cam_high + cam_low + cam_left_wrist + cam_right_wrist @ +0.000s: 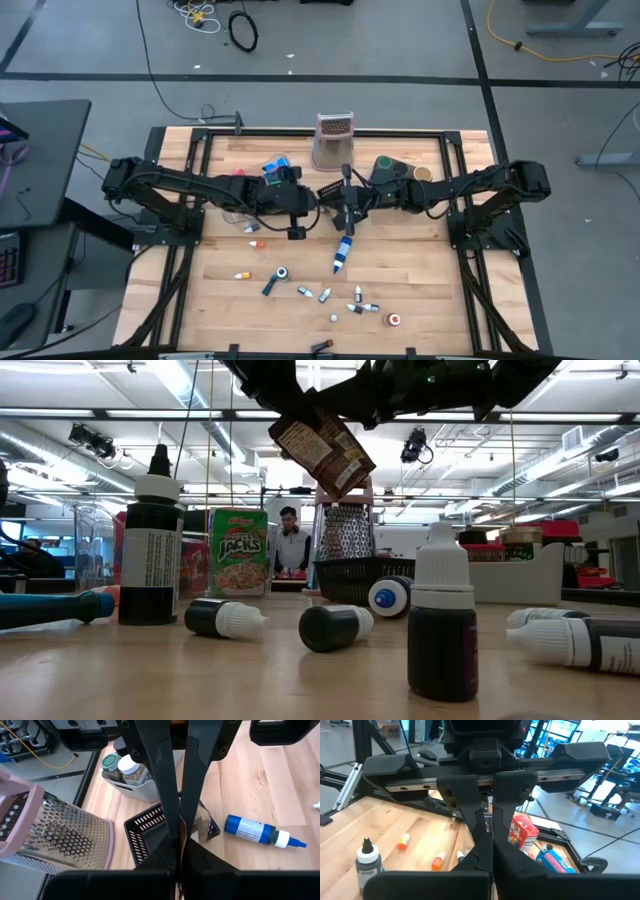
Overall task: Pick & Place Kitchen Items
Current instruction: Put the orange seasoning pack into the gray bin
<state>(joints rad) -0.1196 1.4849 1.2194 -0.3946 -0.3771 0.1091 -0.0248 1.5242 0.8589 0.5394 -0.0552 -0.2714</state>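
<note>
A brown packet (322, 452) hangs tilted in the air over the middle of the table. My left gripper (318, 196) and my right gripper (346, 196) meet there tip to tip, each shut on it. Below and behind it stands the black mesh basket (355, 575). A blue-white bottle (342, 253) lies on its side nearer the front. Several small vials (322, 295) are scattered near the front edge, some upright and some lying. Red and blue packets (277, 167) lie at the far left. My left gripper pinches the brown packet (202, 827) between its two fingers at an upper edge. It comes from the table's left, slanting down. The packet hangs below, tilted, clear of the table. My own fingers (167, 852) hide the exact spot. My right gripper pinches the same packet's upper edge (488, 826) between its two fingers, about level, from the table's right, tip to tip with the left fingers. The packet shows edge-on here, so the exact spot is hidden.
A metal grater (333, 140) stands at the far edge. Beside it to the right is a grey bin (134, 787) with jars in it. A red can (394, 320) sits near the front right. A black frame (200, 135) rims the table.
</note>
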